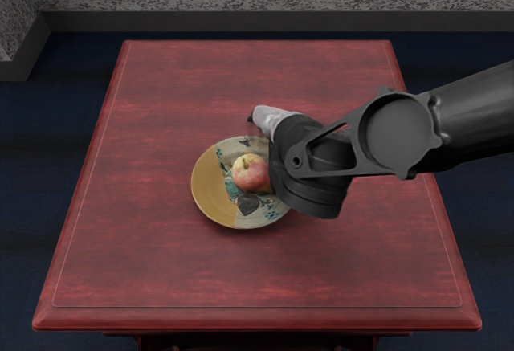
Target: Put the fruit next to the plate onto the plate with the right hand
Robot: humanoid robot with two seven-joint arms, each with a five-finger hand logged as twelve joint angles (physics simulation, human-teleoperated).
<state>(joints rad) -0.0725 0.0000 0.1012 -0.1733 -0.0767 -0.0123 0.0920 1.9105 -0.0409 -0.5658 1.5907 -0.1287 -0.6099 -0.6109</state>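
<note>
The tabletop [161,263], a dark red wooden slab, has its near edge closest to the viewer and fills most of the scene. Its surface is bare apart from what sits a little left of centre.

Next in size is the right arm [450,122], a black limb coming in from the right edge. Its round joint sits high above the right half of the tabletop. Its bulky wrist housing [309,170] hangs over the right rim of the plate [207,186].

The plate is a round dish, ochre on its left side with a pale patterned area toward the right, and it lies flat on the wood.

Of the robot hand [273,120] only a pale grey part shows, poking out on the far side of the wrist housing just beyond the plate's far rim. The rest is hidden, so I cannot tell whether it is released, clenched or grasping anything.

The apple [250,173], red with a yellowish patch, is on the plate, right of the plate's centre. It is pressed close against the wrist housing, and I cannot tell whether the two actually touch. No fruit lies on the bare wood beside the plate.

This looks like the set-down step, with the task nearly finished. The next move would be a clean release if a grip remains. After that the hand should rise straight up and pull back to the right. It needs to go slowly, because a round apple could roll off if brushed and the plate could slide.
</note>
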